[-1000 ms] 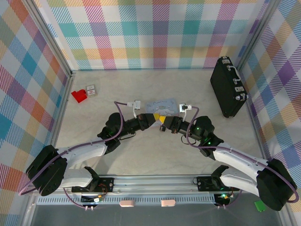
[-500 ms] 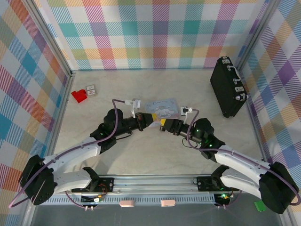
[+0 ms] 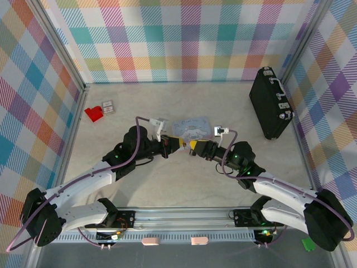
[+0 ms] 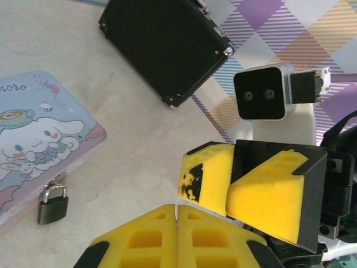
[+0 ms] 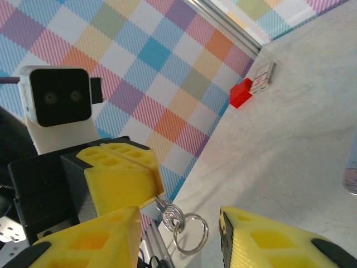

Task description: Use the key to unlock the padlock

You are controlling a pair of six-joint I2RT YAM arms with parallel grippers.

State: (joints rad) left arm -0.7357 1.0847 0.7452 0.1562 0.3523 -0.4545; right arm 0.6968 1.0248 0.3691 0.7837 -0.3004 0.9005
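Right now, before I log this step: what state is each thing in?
Left tool: shut on the key.
Right tool: open, empty.
Padlock: shackle shut, hanging on the tin.
Tin: lid closed.
Briefcase: closed.

Pastel plaid walls (image 3: 184, 39) & marbled tbl (image 3: 178, 187)

The tin (image 3: 191, 126) lies mid-table; the padlock (image 4: 53, 204) seems to hang at its edge. The briefcase (image 3: 271, 103) stands at the far right, well apart. The plastic piece (image 3: 93, 114) sits far left, a small card (image 3: 107, 106) just beside it.
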